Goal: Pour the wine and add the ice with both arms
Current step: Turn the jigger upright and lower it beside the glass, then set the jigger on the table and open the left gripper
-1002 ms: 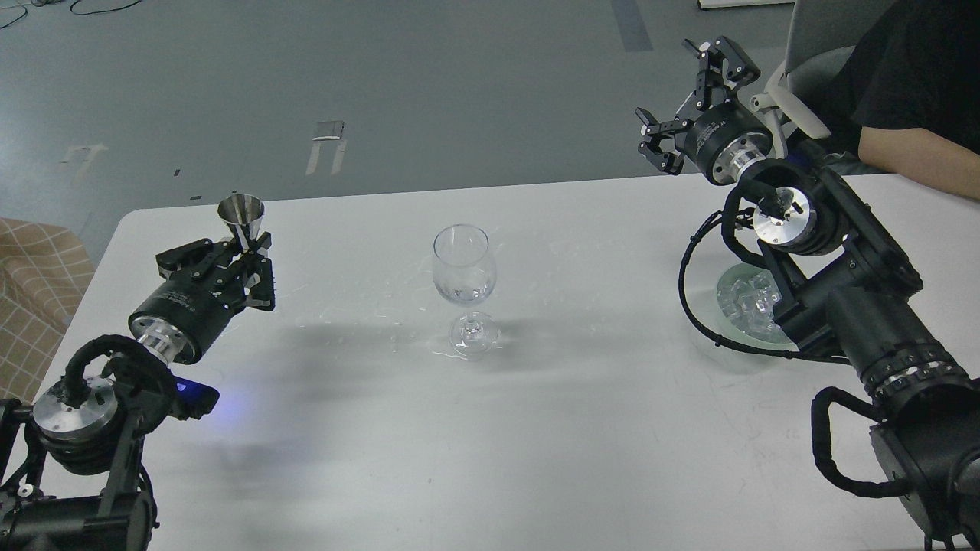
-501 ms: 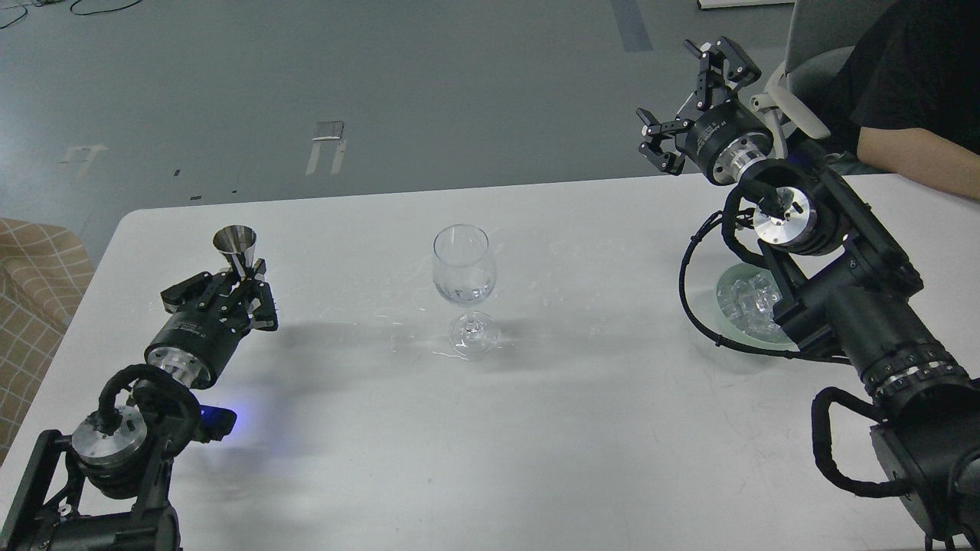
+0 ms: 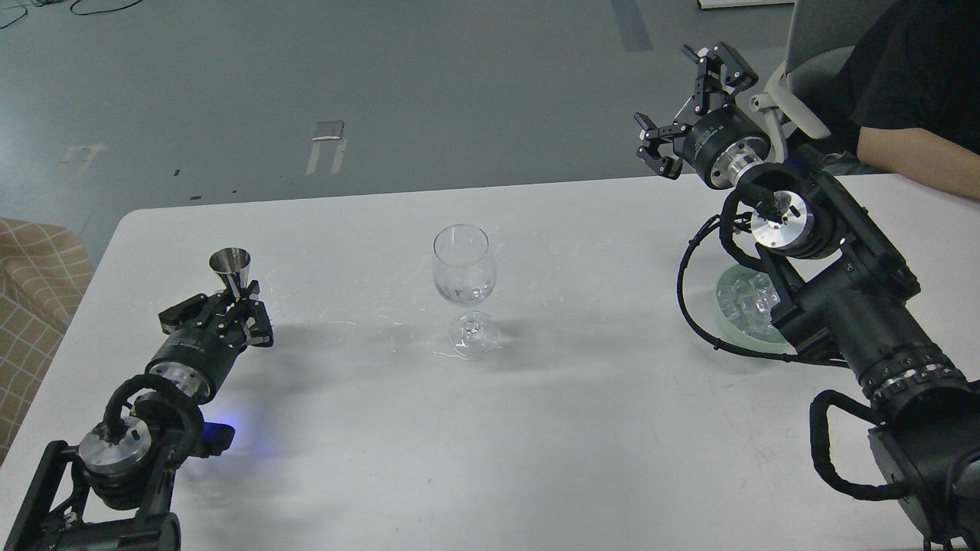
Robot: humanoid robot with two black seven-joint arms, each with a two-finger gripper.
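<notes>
A clear wine glass point(image 3: 464, 268) stands upright at the table's middle. Glints low in its bowl point(image 3: 464, 291) may be wine or ice; I cannot tell which. My left gripper point(image 3: 242, 297) is shut on the stem of a small steel jigger point(image 3: 230, 262) and holds it upright, well left of the glass. Several clear ice cubes point(image 3: 746, 295) lie in a round glass dish point(image 3: 727, 325) at the right, partly hidden by my right arm. My right gripper point(image 3: 681, 96) is open and empty, raised above the table's far edge, behind the dish.
A person's bare forearm point(image 3: 915, 159) rests on the white table point(image 3: 536, 428) at the far right corner, beside a chair point(image 3: 804, 84). A tan checked seat point(image 3: 31, 291) stands off the table's left edge. Wet streaks surround the glass's foot.
My left arm has lowered and drawn back towards the near left, carrying the jigger down with it. My right gripper has shifted only slightly.
</notes>
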